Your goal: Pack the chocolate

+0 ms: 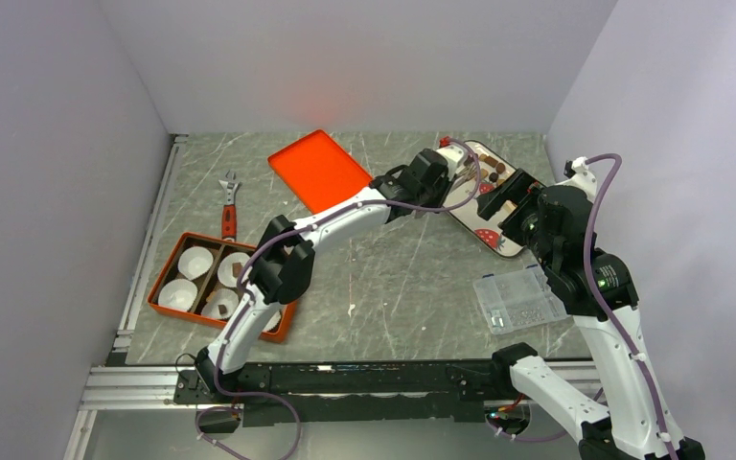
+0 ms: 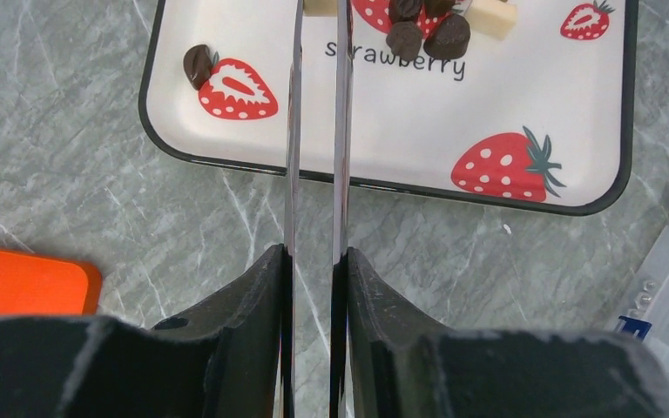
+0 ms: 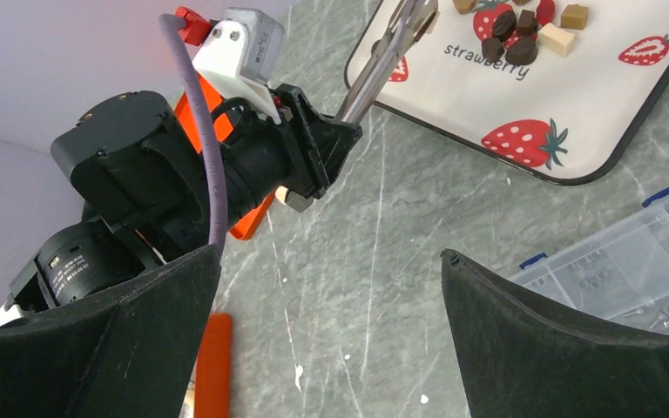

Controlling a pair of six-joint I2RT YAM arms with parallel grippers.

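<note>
**Left pincer (image 3: 409, 19) at the chocolate (image 2: 418, 35)**

Your chocolate is small dark brown, brown and cream-tan bits, round and square, clustered on the strawberry tray (image 2: 418, 122). One dark piece lies apart. The left pincer's long blades, nearly together, end at the cluster's edge; you cannot tell whether they grip anything. Your right pincer (image 3: 331, 251) gapes wide and empty, short of the tray.

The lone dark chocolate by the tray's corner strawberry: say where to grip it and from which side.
Probably across its shorter width, from straight above: the lone dark chocolate lies flat, apart from the other pieces, and the tray rim close beside it blocks a low approach.
</note>
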